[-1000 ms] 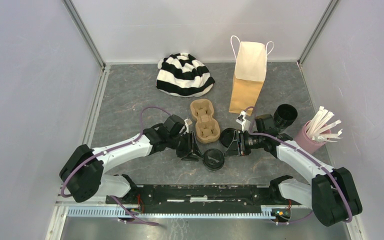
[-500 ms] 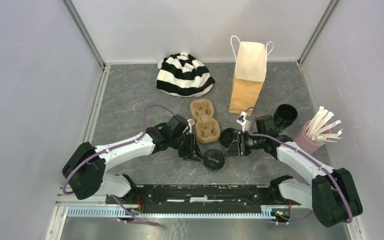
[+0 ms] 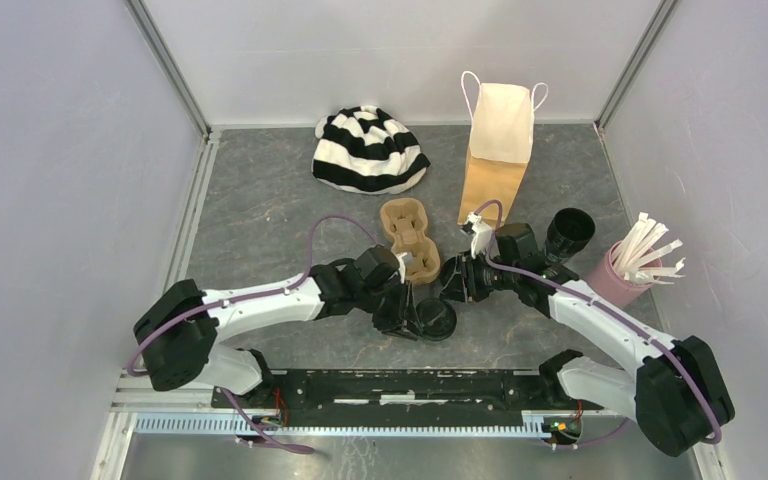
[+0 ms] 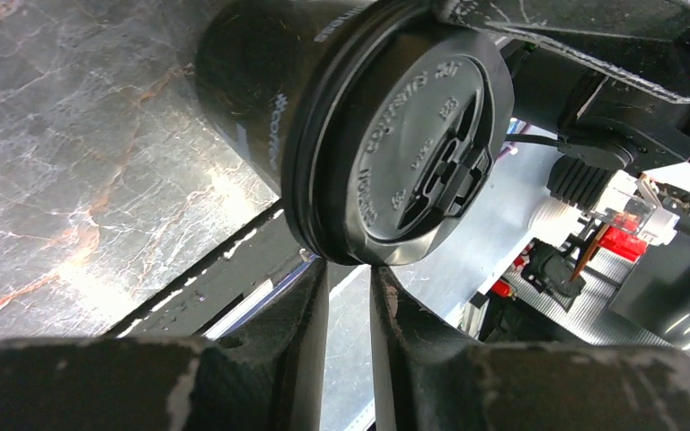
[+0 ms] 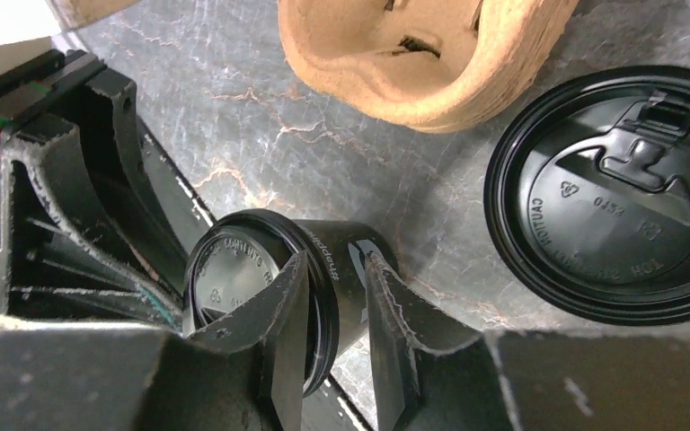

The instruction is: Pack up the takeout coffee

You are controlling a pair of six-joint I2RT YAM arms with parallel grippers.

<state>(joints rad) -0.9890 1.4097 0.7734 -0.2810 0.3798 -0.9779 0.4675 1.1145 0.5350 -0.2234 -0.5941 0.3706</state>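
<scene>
One takeout coffee cup [image 3: 437,318], black with its lid on, stands upright near the front edge, its lid [image 4: 395,135] by my left gripper [image 4: 350,269]. That gripper is open by a narrow, empty gap, its tips at the lid's rim. My right gripper [image 5: 332,260] hangs over the loose lid, behind the cup [image 5: 234,269], open a little; contact is unclear. A second black cup [image 3: 570,232] stands uncovered on the right. A loose black lid [image 5: 611,193] lies flat beside the cardboard carrier [image 5: 422,54].
A tall brown paper bag [image 3: 495,170] with white handles stands at the back. A striped hat [image 3: 368,150] lies at back left. A pink cup of white sticks [image 3: 620,275] is at the right. The metal rail runs just in front of the upright cup.
My left gripper slid right up to the lidded cup and narrowed. My right gripper turned and moved slightly back, behind that cup. The cup shifted slightly right and still stands upright.
</scene>
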